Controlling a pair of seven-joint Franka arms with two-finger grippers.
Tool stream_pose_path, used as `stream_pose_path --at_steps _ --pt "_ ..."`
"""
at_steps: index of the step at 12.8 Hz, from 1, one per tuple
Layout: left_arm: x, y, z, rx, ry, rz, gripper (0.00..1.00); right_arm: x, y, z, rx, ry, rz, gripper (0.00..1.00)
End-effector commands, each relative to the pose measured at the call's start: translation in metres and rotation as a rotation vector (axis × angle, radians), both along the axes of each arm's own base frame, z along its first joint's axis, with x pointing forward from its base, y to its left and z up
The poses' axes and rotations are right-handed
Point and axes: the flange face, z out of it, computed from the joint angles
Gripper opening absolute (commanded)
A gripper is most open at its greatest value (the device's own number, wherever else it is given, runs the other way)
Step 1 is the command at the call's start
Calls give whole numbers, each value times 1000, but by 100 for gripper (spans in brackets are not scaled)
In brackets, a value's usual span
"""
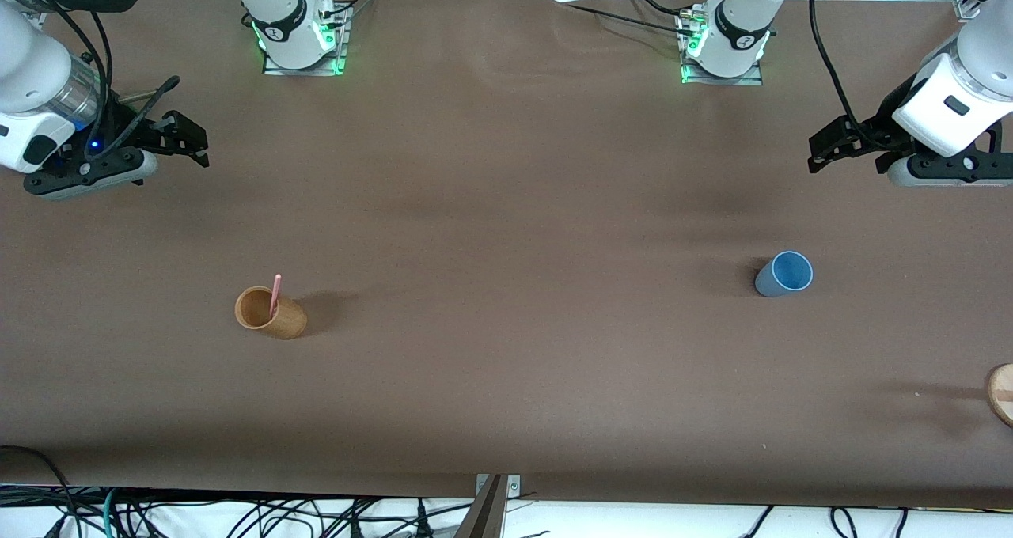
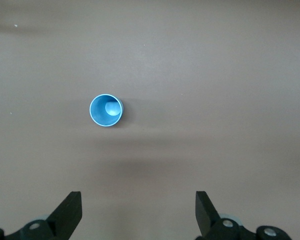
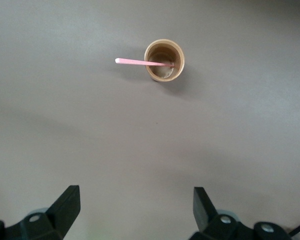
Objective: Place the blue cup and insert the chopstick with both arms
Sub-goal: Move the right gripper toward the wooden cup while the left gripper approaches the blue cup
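Clearly both hands — left hand [image 2: 138, 212] and right hand [image 3: 136, 210] — hang spread wide, empty, above the table [image 1: 506, 206]. Blue cup [image 1: 783, 274] stands alone; chopstick [image 1: 275, 294] leans, probably loosely, in the wooden cup [image 1: 270, 313] — a careless pull tips it.

blue cup [image 1: 783, 274]: light blue | chopstick [image 1: 275, 293]: pale pink | wooden cup [image 1: 271, 312]: tan | table [image 1: 506, 206]: brown

Left arm: comes down from its base at the upper right of the front view (waiting).
Left gripper [image 1: 823, 152]: far right edge, raised, fingers [image 2: 70, 212] spread wide.
Right arm: upper left, also idle.
Right gripper [image 1: 190, 142]: far left edge, raised, fingers [image 3: 67, 205] parted.
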Motion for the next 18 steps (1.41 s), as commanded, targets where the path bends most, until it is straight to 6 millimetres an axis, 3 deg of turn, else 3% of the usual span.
stream_pose_path --at_steps 1,4,11,16,18 --pt "-4 5 3 -16 -3 -34 100 -8 1 3 2 -2 -12 100" --pt "-3 14 2 -18 -2 -25 100 -7 3 4 2 -11 -15 100" --pt "3 15 -1 -17 21 -23 100 -7 3 -3 2 -11 -10 100" --pt "11 13 -7 -19 27 -31 100 -5 4 -18 4 -29 16 100" --pt "23 13 -37 -22 93 -29 100 -4 3 -19 4 -29 16 100"
